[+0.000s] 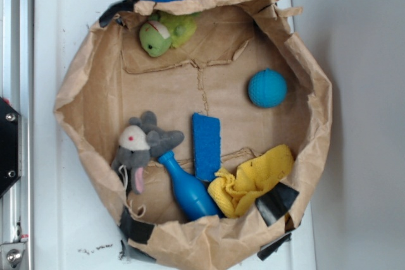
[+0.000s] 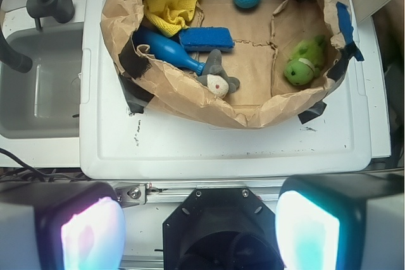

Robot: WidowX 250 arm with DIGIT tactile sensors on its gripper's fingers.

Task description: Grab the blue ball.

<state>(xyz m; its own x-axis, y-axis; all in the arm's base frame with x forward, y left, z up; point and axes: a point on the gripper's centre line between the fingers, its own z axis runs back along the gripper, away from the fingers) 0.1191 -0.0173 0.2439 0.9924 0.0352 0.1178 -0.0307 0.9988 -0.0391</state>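
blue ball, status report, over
Gripper open, jaws wide, outside the paper bin. Blue ball alone on the bin floor, untouched. Nothing near it; only the bin wall to clear.

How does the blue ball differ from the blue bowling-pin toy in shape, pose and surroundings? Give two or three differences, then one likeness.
1. The blue ball is round; the blue bowling-pin toy is long with a narrow neck.
2. The ball sits alone on bare cardboard; the pin lies on its side between the grey plush and the yellow cloth.
3. The ball looks teal and faintly ribbed; the pin looks smooth and deeper blue.

Both are blue and inside the paper-walled bin.
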